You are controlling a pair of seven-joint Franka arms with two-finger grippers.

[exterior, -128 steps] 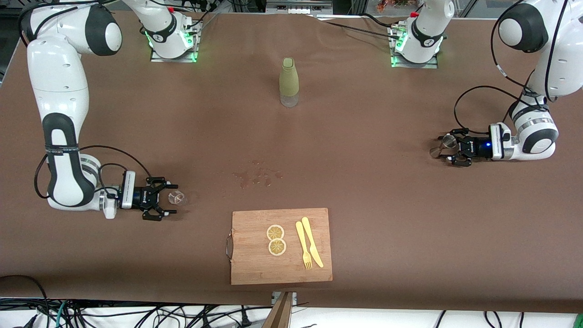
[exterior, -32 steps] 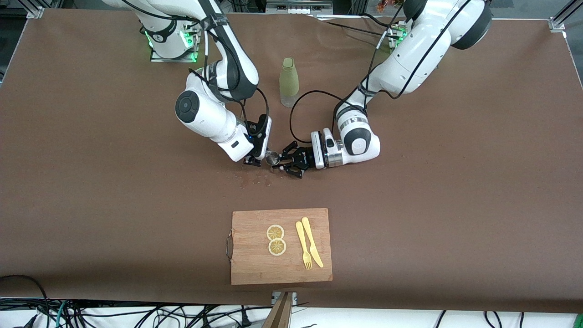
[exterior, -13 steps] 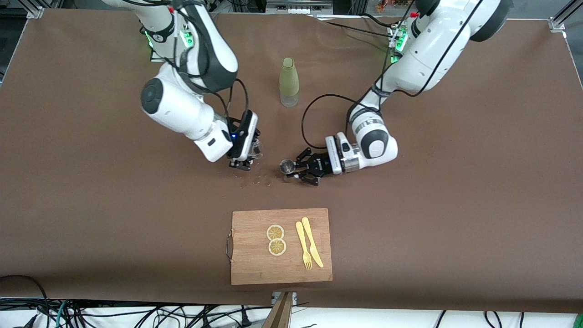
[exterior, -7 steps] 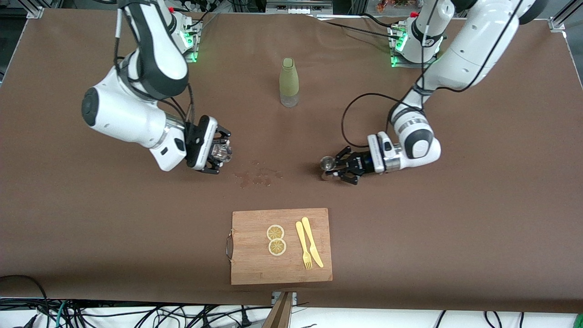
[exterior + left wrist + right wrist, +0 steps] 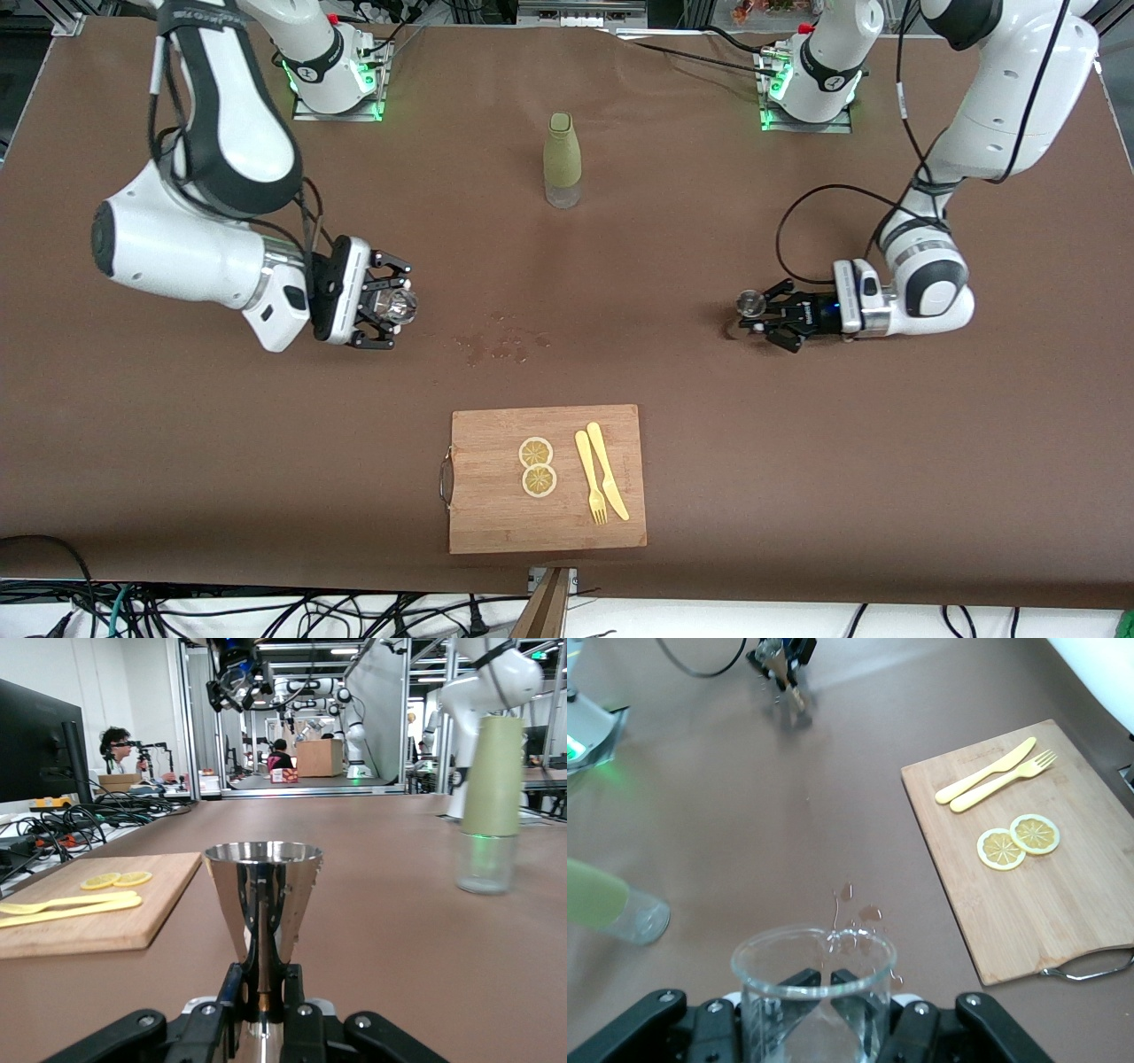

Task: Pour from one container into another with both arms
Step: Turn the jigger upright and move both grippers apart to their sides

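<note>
Right gripper [image 5: 390,306], jaws shut on a clear glass beaker [image 5: 396,305], held up over the worktop [image 5: 620,292] toward the right arm's end. Left gripper [image 5: 764,312], jaws shut on the waist of a steel measuring cup [image 5: 753,303], low over the worktop toward the left arm's end, cup upright in the left wrist view. Well apart, with spilled drops [image 5: 505,344] on the worktop between them. Green bottle [image 5: 563,159] standing nearer the bases; cutting board [image 5: 547,478] nearest the front camera. Judged best: keep both vessels level and lower gently (cup narrow-footed, likely to tip).
</note>
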